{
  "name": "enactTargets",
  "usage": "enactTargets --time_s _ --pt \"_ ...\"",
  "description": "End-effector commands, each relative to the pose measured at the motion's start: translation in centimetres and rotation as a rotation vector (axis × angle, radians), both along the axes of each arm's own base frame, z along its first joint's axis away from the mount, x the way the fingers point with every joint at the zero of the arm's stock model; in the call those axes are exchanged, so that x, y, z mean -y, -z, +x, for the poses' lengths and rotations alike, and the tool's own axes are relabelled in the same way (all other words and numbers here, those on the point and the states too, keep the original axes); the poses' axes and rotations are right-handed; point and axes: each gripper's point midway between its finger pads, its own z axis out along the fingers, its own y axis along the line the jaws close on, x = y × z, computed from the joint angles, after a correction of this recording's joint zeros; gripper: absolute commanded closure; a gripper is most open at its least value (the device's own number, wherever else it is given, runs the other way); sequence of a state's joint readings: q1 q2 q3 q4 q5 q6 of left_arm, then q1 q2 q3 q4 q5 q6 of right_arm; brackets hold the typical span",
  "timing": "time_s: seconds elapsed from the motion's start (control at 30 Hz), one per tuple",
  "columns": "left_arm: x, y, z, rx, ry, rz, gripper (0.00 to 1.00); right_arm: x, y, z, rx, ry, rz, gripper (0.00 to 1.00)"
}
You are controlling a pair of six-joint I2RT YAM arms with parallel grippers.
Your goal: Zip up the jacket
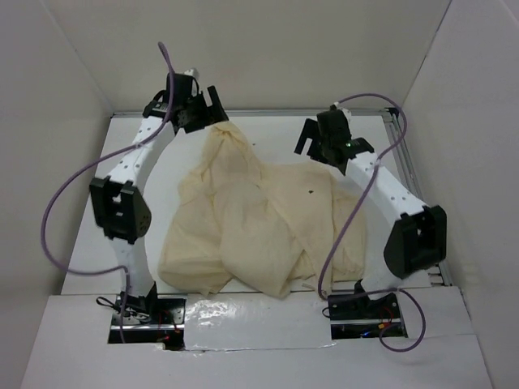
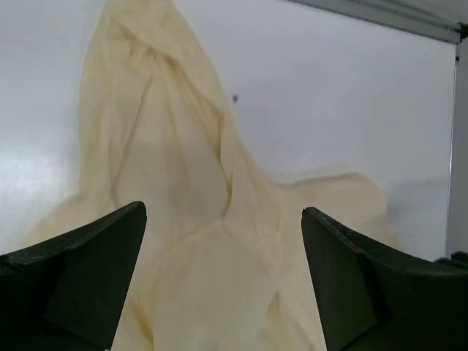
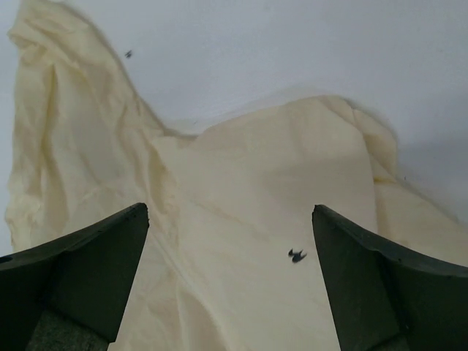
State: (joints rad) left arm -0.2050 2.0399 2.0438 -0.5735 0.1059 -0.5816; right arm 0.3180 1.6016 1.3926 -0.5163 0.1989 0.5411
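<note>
The cream jacket (image 1: 259, 223) lies crumpled in the middle of the white table, one narrow part reaching toward the back left. My left gripper (image 1: 209, 105) hangs open above that far end; in the left wrist view the fabric (image 2: 190, 219) lies below and between the fingers (image 2: 88, 263). My right gripper (image 1: 318, 138) hangs open above the jacket's back right edge; in the right wrist view the cloth (image 3: 248, 205) shows a small dark mark (image 3: 296, 255) near the right finger (image 3: 387, 292). No zipper is plainly visible.
White walls enclose the table on three sides. A metal rail (image 1: 409, 162) runs along the right edge and another along the back (image 2: 395, 16). Purple cables (image 1: 61, 211) loop beside both arms. A small dark speck (image 2: 235, 97) lies on the table.
</note>
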Motion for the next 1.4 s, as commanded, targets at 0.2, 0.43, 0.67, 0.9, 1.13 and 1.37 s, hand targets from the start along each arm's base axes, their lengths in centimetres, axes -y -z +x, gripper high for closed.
enactTargets --time_s 0.2,0.43,0.67,0.9,1.13,1.37 --pt "-8.2 9.3 -21.7 -0.468 -0.360 -0.017 0.01 -5.8 4.1 -11.8 -0.064 -0.209 -0.044 0.00" --pt "-8.9 15.4 -23.7 -0.625 -0.400 0.015 0.01 -6.3 10.4 -16.3 -0.227 -0.204 -0.022 0.00" --pt "-7.0 21.9 -20.8 -0.785 -0.332 0.076 0.04 -5.0 14.4 -13.4 -0.334 -0.074 -0.079 0.00" --pt "-5.3 24.7 -13.1 -0.807 -0.277 0.097 0.16 -0.8 15.7 -5.2 -0.432 0.096 0.032 0.04" --pt "-2.3 20.5 -0.8 -0.514 -0.094 0.005 0.07 3.8 13.8 4.3 -0.377 0.165 0.096 0.05" --pt "-1.4 9.7 3.0 -0.228 0.002 -0.072 0.01 3.1 2.8 7.8 -0.077 -0.011 -0.106 0.03"
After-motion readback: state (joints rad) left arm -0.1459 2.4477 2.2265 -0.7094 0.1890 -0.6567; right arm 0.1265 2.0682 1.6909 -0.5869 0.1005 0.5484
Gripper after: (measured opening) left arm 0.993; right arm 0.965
